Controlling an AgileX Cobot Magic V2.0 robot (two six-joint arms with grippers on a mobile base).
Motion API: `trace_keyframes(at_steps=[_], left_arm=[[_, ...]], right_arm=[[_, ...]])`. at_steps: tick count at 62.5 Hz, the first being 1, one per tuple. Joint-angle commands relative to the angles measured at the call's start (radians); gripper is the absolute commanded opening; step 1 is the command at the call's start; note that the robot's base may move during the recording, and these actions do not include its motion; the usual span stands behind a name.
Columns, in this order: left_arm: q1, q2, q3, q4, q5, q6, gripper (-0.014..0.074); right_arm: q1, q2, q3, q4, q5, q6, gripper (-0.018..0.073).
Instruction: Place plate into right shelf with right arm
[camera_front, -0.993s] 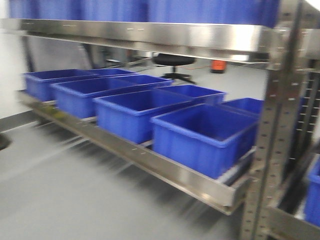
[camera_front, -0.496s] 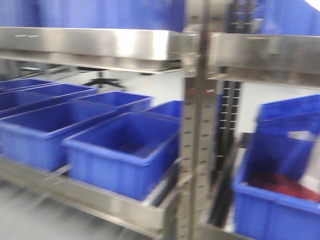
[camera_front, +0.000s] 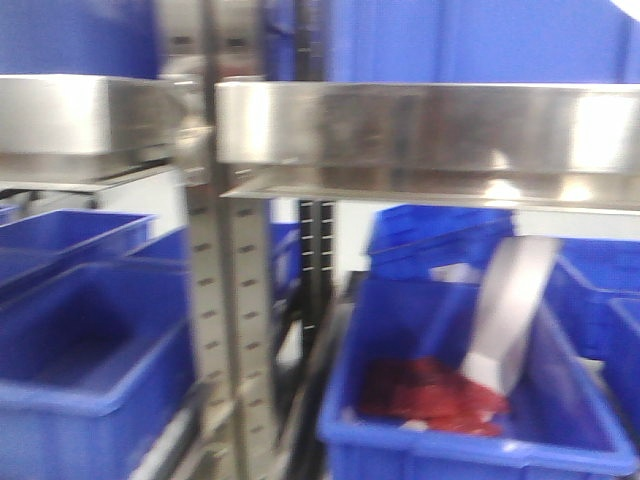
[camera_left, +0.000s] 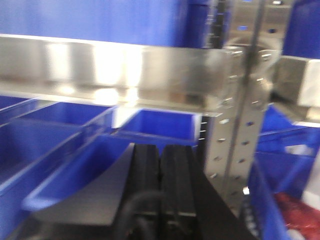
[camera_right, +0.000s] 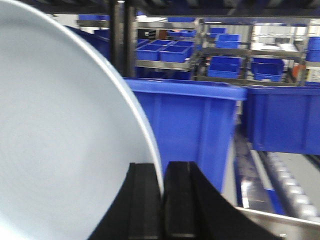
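My right end effector (camera_right: 163, 185) is clamped on the rim of the plate (camera_right: 60, 140), which stands on edge, face to its left. The right shelf (camera_front: 420, 130) and a blue bin (camera_right: 185, 130) lie straight ahead. Left end effector (camera_left: 160, 165): pressed together, empty.

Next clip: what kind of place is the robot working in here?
Probably a storeroom or warehouse-style lab: stainless-steel racks with perforated uprights, rows of blue plastic bins, and farther racks of the same kind in the right wrist view.
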Motion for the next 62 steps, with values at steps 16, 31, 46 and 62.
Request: trace_keyframes(at_steps=[16,31,46,62], left_arm=[[-0.002,-0.01,0.01,-0.008,-0.09,-0.007,-0.0128],[-0.002,-0.01,0.01,-0.008,-0.09,-0.007,-0.0128],[-0.002,-0.01,0.01,-0.008,-0.09,-0.007,-0.0128],[-0.002,-0.01,0.01,-0.008,-0.09,-0.007,-0.0128]], right_arm=[[-0.004,0.006,-0.031,0.006,-0.097,-0.004,0.0056],[-0.004,0.006,-0.031,0.006,-0.097,-0.004,0.0056],[-0.004,0.006,-0.031,0.006,-0.097,-0.004,0.0056],[-0.004,0.006,-0.031,0.006,-0.101,-0.004,0.0056]])
